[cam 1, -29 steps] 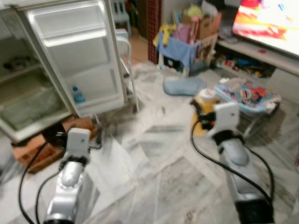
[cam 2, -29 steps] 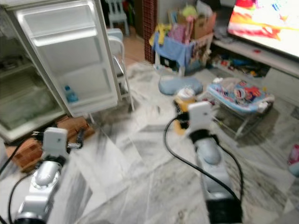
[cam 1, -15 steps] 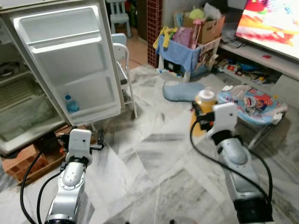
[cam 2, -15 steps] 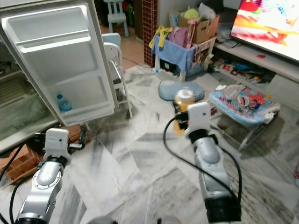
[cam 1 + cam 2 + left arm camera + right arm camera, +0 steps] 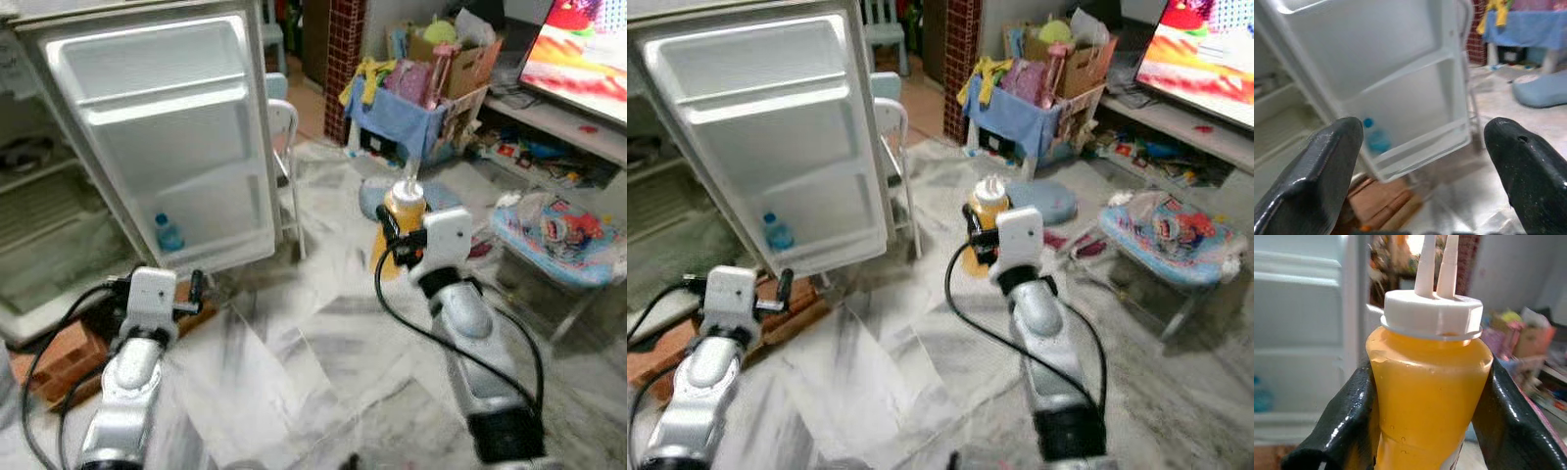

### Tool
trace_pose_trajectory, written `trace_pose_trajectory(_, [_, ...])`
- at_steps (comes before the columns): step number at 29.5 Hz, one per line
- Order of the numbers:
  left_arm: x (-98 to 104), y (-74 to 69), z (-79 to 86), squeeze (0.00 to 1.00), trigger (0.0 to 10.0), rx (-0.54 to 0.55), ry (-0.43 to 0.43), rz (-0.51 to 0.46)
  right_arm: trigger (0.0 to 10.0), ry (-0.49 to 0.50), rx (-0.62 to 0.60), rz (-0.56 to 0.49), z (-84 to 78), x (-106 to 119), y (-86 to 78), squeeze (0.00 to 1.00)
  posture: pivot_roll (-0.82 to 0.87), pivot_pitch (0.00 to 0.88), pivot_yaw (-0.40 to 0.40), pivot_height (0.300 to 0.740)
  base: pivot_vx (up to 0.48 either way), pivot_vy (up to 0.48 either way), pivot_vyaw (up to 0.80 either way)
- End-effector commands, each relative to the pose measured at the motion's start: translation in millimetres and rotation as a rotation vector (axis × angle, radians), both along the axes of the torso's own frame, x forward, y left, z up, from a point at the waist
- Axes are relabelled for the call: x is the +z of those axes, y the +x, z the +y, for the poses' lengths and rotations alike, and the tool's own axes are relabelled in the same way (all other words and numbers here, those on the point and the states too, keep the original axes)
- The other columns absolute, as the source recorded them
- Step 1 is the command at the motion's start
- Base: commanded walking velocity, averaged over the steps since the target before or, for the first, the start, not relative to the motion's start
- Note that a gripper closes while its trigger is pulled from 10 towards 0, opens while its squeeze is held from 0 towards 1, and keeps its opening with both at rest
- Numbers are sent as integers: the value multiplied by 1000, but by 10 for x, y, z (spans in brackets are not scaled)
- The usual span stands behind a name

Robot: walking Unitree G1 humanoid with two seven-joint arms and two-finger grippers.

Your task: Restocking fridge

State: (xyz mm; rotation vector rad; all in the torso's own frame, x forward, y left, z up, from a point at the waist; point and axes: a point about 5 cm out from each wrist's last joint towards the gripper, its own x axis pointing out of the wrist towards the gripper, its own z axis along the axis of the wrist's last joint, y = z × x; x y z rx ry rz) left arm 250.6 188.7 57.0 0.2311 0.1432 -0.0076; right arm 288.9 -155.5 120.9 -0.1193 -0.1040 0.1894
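Note:
My right gripper (image 5: 392,245) is shut on a yellow squeeze bottle (image 5: 1427,396) with a white twin-nozzle cap; it holds the yellow squeeze bottle (image 5: 400,217) upright in the air above the marble floor, to the right of the fridge. The fridge door (image 5: 167,127) stands wide open, and a small blue-capped water bottle (image 5: 168,233) sits in its lowest door shelf. My left gripper (image 5: 1422,166) is open and empty, low in front of that door, fingers (image 5: 1327,171) spread and pointing at the water bottle (image 5: 1376,139).
The fridge interior (image 5: 44,230) with shelves lies at left. A white chair (image 5: 284,137) stands behind the door. Bricks (image 5: 64,352) lie under the fridge. A toy-filled box (image 5: 421,88), blue cushion (image 5: 1043,201), baby bouncer (image 5: 563,240) and TV stand (image 5: 568,117) crowd the right.
The camera has turned left, so the whole scene shifted right in view. My right gripper with the yellow bottle has moved left, closer to the fridge door. The left arm stays low.

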Motion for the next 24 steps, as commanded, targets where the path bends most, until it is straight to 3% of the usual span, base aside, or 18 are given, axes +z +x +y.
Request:
trace_pose_trajectory(1, [38,6,102,0,10000,26,29,-8,10000,16,21,-51,66,123,32,0,64,4,1,740,296,375,0])
trace_pose_trajectory(7, [44,-6,34,0,10000,10,-29,-26,10000,9,20,-52,48,134,37,0,58,5,-5,740,296,378,0])
trace_pose_trajectory(9, [79,-11,-32,0,10000,-41,-20,-49,10000,9,18,-54,48,139,40,0,60,6,-7,740,302,375,0])
trace_pose_trajectory(14, [75,-5,-47,0,10000,-35,-13,-44,10000,13,37,-59,81,149,29,0,58,8,-10,740,443,0,0])
trace_pose_trajectory(24, [84,7,-66,0,10000,-37,-36,-47,10000,10,41,-57,95,139,26,0,59,8,-8,740,452,0,777])
